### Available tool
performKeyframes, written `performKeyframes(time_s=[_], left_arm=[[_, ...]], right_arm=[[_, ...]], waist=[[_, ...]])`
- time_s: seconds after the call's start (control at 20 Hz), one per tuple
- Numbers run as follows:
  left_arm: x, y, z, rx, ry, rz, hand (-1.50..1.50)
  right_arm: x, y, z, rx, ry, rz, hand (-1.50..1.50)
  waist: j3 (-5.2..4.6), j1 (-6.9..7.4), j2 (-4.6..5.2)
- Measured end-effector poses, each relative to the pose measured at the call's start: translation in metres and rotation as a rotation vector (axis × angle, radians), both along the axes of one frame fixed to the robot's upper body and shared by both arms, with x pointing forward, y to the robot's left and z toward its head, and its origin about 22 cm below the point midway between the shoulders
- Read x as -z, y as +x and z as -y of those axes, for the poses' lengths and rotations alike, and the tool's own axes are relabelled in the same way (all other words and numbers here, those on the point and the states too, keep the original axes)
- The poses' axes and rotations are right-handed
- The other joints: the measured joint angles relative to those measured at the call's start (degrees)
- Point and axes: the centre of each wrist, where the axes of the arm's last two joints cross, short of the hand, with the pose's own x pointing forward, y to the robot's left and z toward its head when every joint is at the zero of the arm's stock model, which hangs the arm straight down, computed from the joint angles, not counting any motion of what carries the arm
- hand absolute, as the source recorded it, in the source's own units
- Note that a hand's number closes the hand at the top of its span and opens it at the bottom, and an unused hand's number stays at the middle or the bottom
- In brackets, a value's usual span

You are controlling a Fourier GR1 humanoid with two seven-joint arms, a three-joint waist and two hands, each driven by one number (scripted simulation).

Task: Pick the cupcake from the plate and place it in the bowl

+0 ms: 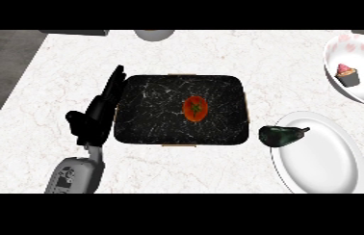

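The cupcake (347, 75), dark-wrapped with pink topping, sits inside the white bowl (332, 53) with pink marks at the right edge, only partly in view. The white plate (320, 157) lies at the lower right, below the bowl. My left hand (91, 121) rests open at the left side of a black marbled tray (149, 113), its fingers straight and pointing away from me. It is far from the cupcake and holds nothing. My right hand does not show.
A red tomato (195, 108) lies in the middle of the black tray. A dark green pepper (280, 135) sits at the plate's upper left rim. A grey round object (154, 34) shows at the counter's far edge.
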Motion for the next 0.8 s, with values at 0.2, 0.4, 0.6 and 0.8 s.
performKeyframes(time_s=[0.2, 0.4, 0.6, 0.8], left_arm=[[0.0, -0.001, -0.003, -0.002, 0.002, 0.002, 0.0], [0.0, -0.002, -0.002, -0.004, -0.004, 0.0, 0.0], [0.002, -0.004, -0.003, -0.008, -0.002, 0.001, 0.0], [0.003, -0.005, -0.003, -0.011, -0.01, 0.0, 0.0]], right_arm=[[-0.004, -0.009, 0.01, 0.023, 0.069, -0.043, -1.5], [-0.01, -0.014, 0.017, 0.023, 0.106, -0.081, -1.5], [-0.01, -0.017, 0.019, 0.014, 0.131, -0.11, -1.5], [-0.01, -0.02, 0.021, 0.005, 0.128, -0.131, -1.5]], waist=[[0.1, -0.14, 0.05], [0.19, -0.44, 0.05], [0.31, -0.63, 0.1], [0.38, -0.87, 0.15]])
